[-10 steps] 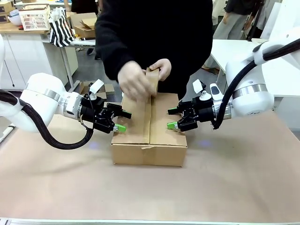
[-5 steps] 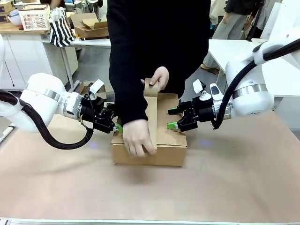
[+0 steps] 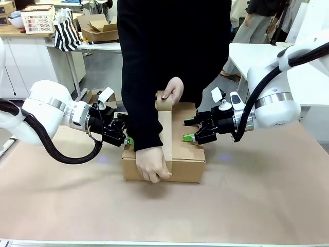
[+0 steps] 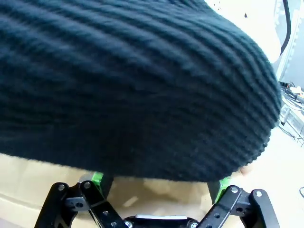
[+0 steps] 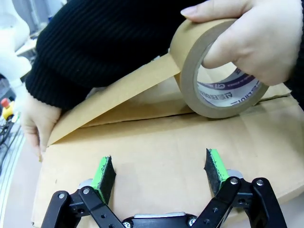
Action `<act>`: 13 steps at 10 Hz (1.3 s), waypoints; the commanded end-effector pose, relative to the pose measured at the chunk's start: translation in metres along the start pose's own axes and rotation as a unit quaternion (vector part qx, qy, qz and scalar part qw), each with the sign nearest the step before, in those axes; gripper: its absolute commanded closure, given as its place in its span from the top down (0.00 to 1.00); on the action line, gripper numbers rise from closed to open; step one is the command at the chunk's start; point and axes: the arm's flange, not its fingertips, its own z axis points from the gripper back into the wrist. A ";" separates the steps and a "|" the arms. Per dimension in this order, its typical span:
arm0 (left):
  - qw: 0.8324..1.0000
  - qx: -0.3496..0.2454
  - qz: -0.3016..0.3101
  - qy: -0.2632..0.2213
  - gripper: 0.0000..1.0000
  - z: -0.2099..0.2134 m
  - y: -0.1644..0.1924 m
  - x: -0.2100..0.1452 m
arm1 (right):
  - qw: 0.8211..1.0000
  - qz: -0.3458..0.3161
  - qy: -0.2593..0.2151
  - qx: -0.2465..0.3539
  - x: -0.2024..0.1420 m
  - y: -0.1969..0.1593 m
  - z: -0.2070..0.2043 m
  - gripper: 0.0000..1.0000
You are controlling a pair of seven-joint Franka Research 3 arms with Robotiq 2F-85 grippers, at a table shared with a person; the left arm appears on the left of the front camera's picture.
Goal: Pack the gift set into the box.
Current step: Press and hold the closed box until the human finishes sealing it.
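Observation:
The box (image 3: 187, 149) lies closed at mid-table, flaps down; the gift set is hidden. A person's hand (image 3: 152, 164) presses a strip of brown tape (image 3: 165, 136) over the box's near edge. The other hand holds the tape roll (image 3: 164, 100) at the far edge. My left gripper (image 3: 126, 133) is open at the box's left side, partly behind the person's black sleeve (image 4: 142, 85); its fingers (image 4: 97, 179) reach over cardboard (image 4: 28, 175). My right gripper (image 3: 188, 129) is open at the box's right side, its pads (image 5: 103, 172) over the flap (image 5: 156, 156), below the roll (image 5: 216, 90).
The table wears brown paper (image 3: 257, 195), with free room in front and to both sides of the box. The person stands close against the far edge. Behind are a white table (image 3: 252, 56), a striped bag (image 3: 67, 31), a basket (image 3: 38, 20) and a smaller cardboard box (image 3: 97, 28).
The person's hand drew the tape from the far end along the seam to the near edge and now presses it there. Both grippers have stayed put.

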 end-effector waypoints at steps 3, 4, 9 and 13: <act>1.000 -0.003 -0.006 -0.003 1.00 0.000 -0.001 0.000 | 1.000 -0.002 0.003 -0.002 -0.002 0.001 0.000 1.00; 1.000 -0.003 -0.006 -0.003 1.00 0.000 -0.001 0.000 | 1.000 -0.002 0.003 -0.002 -0.002 0.001 0.000 1.00; 1.000 -0.003 -0.006 -0.003 1.00 0.000 -0.001 0.000 | 1.000 -0.002 0.003 -0.002 -0.002 0.001 0.000 1.00; 1.000 -0.003 -0.006 -0.003 1.00 0.000 -0.001 0.000 | 1.000 -0.002 0.003 -0.002 -0.002 0.001 0.000 1.00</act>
